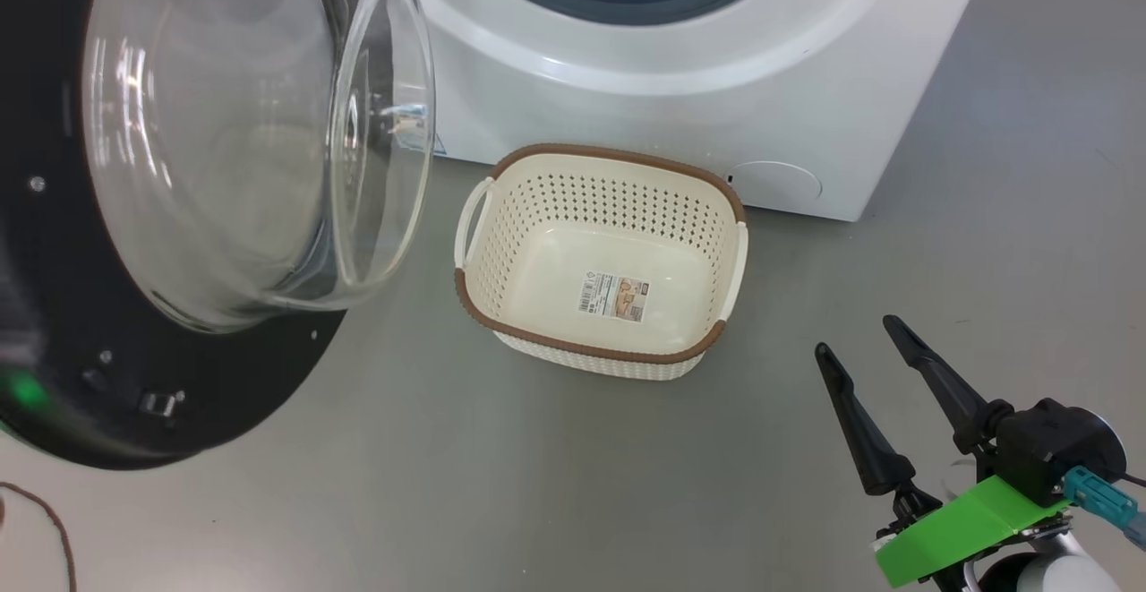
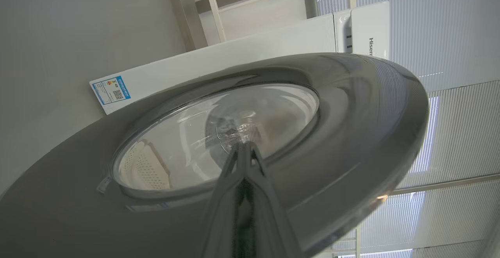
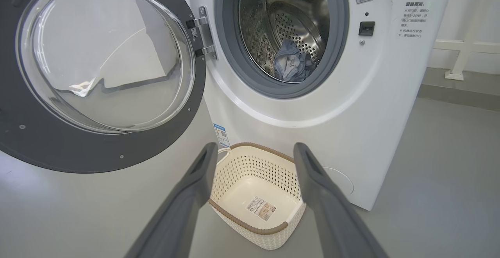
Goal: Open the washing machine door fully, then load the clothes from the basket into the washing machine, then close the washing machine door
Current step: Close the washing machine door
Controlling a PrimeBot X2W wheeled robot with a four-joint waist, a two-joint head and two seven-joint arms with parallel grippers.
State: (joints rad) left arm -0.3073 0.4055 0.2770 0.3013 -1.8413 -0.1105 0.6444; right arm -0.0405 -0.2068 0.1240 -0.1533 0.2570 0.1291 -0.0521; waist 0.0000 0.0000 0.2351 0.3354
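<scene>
The washing machine door [image 1: 89, 377] stands wide open at the left, black rim around a bulging glass bowl; it is also the washing machine door [image 3: 97, 148] in the right wrist view. Light-blue clothes [image 3: 291, 61] lie in the steel drum of the washing machine [image 3: 351, 113]. The basket [image 1: 618, 158] sits on the floor before the washing machine [image 1: 680, 46], holding just its paper label. My right gripper [image 1: 853, 337] hovers open and empty, to the right of the basket [image 3: 250, 168] and nearer me. My left gripper [image 2: 244, 145] is shut, tips at the door's outer glass [image 2: 351, 113]; contact is unclear.
Grey floor lies all around the basket. A thin brown cord [image 1: 54, 520] curls on the floor at the lower left. A white frame [image 3: 465, 51] stands by the wall right of the machine. The open door overhangs the floor on the left.
</scene>
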